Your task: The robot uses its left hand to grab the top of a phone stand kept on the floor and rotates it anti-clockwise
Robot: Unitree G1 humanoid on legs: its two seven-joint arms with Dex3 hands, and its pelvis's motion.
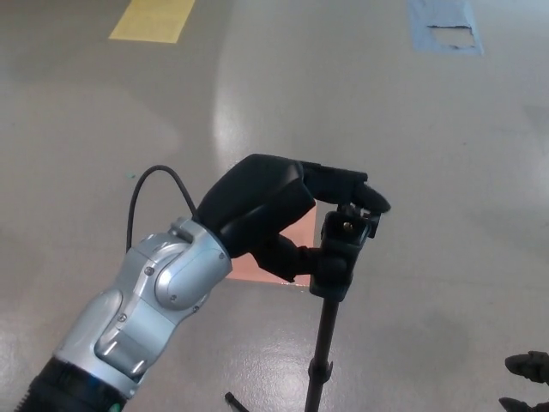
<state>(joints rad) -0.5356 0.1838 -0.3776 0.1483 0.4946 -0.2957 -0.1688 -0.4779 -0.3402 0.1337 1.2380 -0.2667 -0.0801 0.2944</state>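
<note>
Blk phone stand (330,283), upright, slim pole.

One black phone stand (330,283) with a thin pole and a clamp head stands on the grey floor (446,146), and one black robot hand (287,210) on a silver forearm (146,313) is closed around its top. One black cable (150,184) loops just left of the robot hand. One pink square patch (287,249) lies on the floor right behind the robot hand. Far above and to its left is one yellow floor marking (153,19); far above and to its right, one blue tape patch (442,26). Low to its right, two dark objects (525,378) show at the corner, too cropped to identify
</note>
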